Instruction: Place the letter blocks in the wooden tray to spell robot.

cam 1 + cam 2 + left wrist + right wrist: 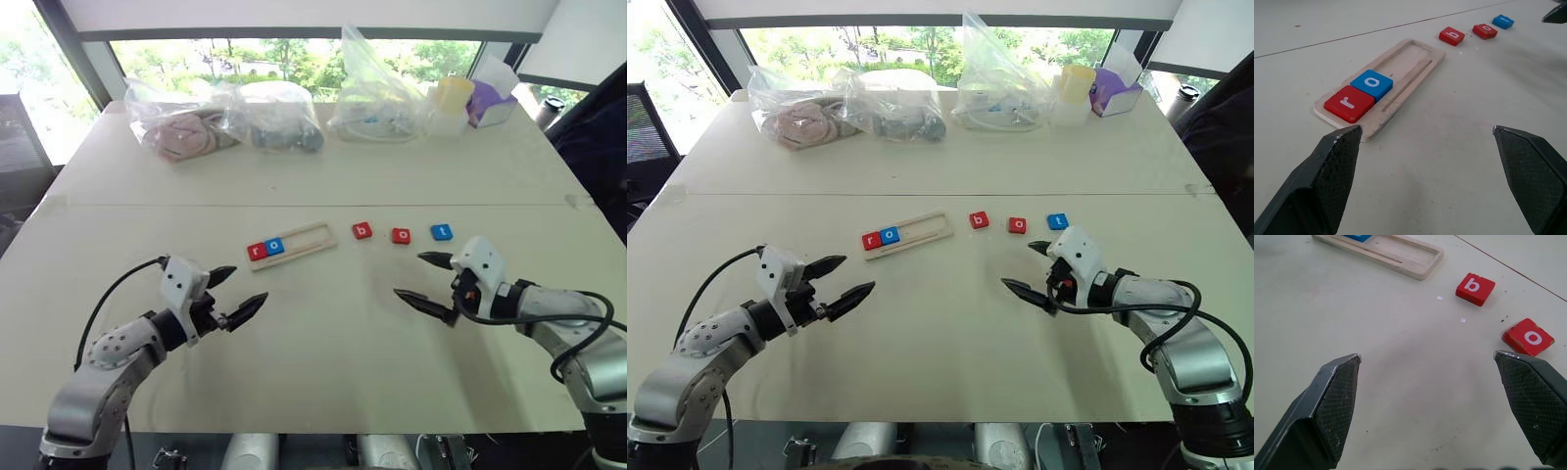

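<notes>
The wooden tray [292,243] lies mid-table, with a red r block [258,251] and a blue o block [274,246] in its left end. To its right, loose on the table, sit a red b block [362,231], a red o block [401,235] and a blue t block [442,232]. My left gripper [234,294] hovers open in front of the tray's left end, holding nothing. On the right, my right gripper [423,281] is open and empty, in front of the red o and blue t blocks.
Clear plastic bags [225,117] with cloths and other items line the far edge of the table, beside a yellow cup [453,96] and a purple tissue box [490,103]. A seam [147,205] crosses the tabletop behind the tray.
</notes>
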`<move>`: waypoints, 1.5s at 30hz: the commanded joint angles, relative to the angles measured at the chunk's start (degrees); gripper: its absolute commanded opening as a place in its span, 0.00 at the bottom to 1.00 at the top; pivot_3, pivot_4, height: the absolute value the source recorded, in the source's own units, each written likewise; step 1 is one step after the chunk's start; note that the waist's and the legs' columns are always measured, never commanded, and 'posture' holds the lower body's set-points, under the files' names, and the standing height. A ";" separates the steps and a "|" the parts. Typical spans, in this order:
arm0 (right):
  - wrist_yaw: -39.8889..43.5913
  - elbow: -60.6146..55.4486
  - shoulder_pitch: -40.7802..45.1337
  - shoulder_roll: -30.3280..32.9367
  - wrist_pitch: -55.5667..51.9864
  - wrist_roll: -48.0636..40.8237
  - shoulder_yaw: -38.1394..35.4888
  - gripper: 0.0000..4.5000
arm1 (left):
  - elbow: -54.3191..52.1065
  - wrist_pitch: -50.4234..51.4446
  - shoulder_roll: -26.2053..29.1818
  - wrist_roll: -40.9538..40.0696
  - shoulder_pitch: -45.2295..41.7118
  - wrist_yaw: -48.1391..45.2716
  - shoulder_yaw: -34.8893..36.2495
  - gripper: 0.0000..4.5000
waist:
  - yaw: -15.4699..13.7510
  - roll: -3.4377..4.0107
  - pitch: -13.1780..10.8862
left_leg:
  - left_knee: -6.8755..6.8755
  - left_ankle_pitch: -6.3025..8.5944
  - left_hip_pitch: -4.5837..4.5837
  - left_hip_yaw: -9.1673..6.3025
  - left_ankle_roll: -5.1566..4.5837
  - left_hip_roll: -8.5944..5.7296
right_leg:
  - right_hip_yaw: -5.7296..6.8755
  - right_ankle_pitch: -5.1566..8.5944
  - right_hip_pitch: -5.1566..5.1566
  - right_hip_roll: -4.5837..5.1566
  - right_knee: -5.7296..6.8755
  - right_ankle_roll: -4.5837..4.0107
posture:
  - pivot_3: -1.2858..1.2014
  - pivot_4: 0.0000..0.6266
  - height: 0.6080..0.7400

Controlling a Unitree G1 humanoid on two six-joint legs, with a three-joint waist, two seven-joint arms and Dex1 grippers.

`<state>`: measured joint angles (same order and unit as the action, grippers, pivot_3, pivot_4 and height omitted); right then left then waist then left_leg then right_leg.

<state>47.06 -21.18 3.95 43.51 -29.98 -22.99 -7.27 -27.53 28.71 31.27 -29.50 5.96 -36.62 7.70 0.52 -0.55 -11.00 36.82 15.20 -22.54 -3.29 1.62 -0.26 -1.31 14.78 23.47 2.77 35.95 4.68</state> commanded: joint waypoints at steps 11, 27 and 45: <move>-0.51 -0.38 3.22 -0.64 0.27 -0.53 0.26 1.00 | -1.45 0.62 0.43 -2.35 -0.93 0.32 1.64 1.00 | 0.01 0.00 0.00 | 0.13 0.00 0.02 0.01 0.00 0.00 | 0.00 -0.01 -0.04 -0.03 0.07 0.00 | 0.52 0.24 1.00; -1.28 -0.96 4.75 -1.04 0.08 -0.72 1.46 1.00 | 1.46 0.89 2.34 -2.58 -2.67 -2.13 1.29 1.00 | 0.01 0.01 0.01 | 0.18 0.00 0.03 0.01 -0.01 0.00 | 0.00 -0.04 -0.04 -0.08 0.14 -0.02 | 0.52 0.24 1.00; -4.59 -5.06 7.27 -3.48 -2.09 -1.16 2.23 1.00 | 44.86 -15.52 7.84 8.64 -32.88 -28.93 -9.10 0.80 | 0.04 -0.02 0.02 | 0.25 -0.02 0.04 0.08 -0.02 -0.04 | 0.04 -0.12 -0.04 -0.16 0.22 0.02 | 0.52 0.24 1.00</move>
<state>43.14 -23.40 11.25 40.32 -32.28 -23.81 -4.57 15.01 15.69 39.13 -21.67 -25.50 -62.73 -1.16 0.57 -0.57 -10.98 37.07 15.18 -22.50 -3.21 1.60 -0.30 -1.28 14.60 23.42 2.62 36.18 4.80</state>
